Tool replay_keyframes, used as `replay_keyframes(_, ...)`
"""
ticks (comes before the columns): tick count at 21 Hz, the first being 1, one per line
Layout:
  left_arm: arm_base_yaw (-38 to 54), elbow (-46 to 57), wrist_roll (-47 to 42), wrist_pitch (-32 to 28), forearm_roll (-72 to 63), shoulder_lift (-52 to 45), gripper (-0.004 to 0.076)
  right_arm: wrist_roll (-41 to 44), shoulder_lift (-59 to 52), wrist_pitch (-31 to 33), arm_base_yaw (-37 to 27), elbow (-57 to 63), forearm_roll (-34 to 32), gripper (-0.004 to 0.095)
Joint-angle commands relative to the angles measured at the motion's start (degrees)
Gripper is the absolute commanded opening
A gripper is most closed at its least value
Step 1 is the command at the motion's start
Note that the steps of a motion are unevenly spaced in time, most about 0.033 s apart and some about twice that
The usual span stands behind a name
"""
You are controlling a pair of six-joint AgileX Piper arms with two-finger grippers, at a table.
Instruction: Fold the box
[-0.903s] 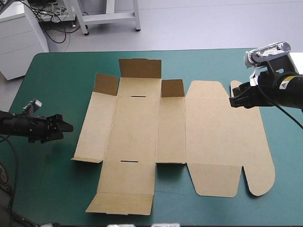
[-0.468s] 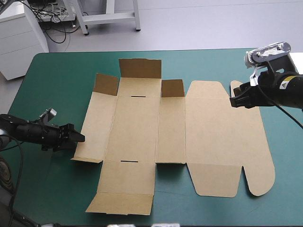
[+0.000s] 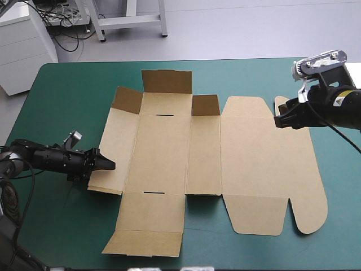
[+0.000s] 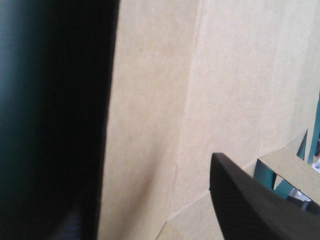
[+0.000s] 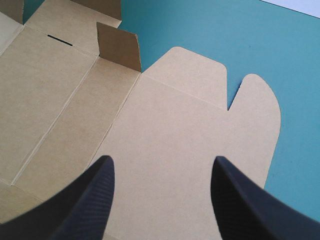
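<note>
While flat mid-table on the teal-green cover (image 3: pixel 67 101), showed brown box (image 3: pixel 163 152) with far flaps upturned, set left gripper (image 3: pixel 110 165) at its left panel, fingers (image 4: pixel 250 200) parted about the edge, hung right gripper (image 3: pixel 277 120) over lid's far corner, fingers (image 5: pixel 95 200) wide, empty.

Teal-green tabletop (image 3: pixel 62 101); lying flat across its middle, one cut brown box (image 3: pixel 163 152), small far flaps raised, lid panel toward right.
</note>
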Motion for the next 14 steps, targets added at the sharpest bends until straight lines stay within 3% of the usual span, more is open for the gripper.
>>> replay_keyframes(1, -3.4, -0.5, 2.6, 3.5, -7.4, -1.5, 0.0418, -0.2, -1.2, 0.1, -0.3, -1.3, 0.3, 0.0536)
replay_keyframes(5, -4.4, -0.5, 3.0, 3.0, -9.2, -1.5, 0.0416, -0.2, -1.2, 0.1, -0.3, -1.3, 0.3, 0.0536)
replay_keyframes(7, -4.4, -0.5, 2.9, 3.0, -9.2, -1.5, 0.0378, 0.3, -1.2, 0.1, -0.3, -1.3, 0.3, 0.0536)
replay_keyframes(9, -4.4, -0.5, 2.7, 3.0, -9.2, -1.5, 0.0270, 0.3, -1.2, 0.1, -0.3, -1.3, 0.3, 0.0536)
replay_keyframes(12, -4.4, -0.5, 2.8, 2.0, -9.8, -1.5, -0.0014, 0.5, -1.2, 0.1, -0.3, -1.3, 0.3, 0.0536)
replay_keyframes(14, -4.4, -0.5, 4.0, 2.0, -11.3, -1.5, -0.0032, 0.5, -1.2, 0.1, -0.3, -1.3, 0.3, 0.0535)
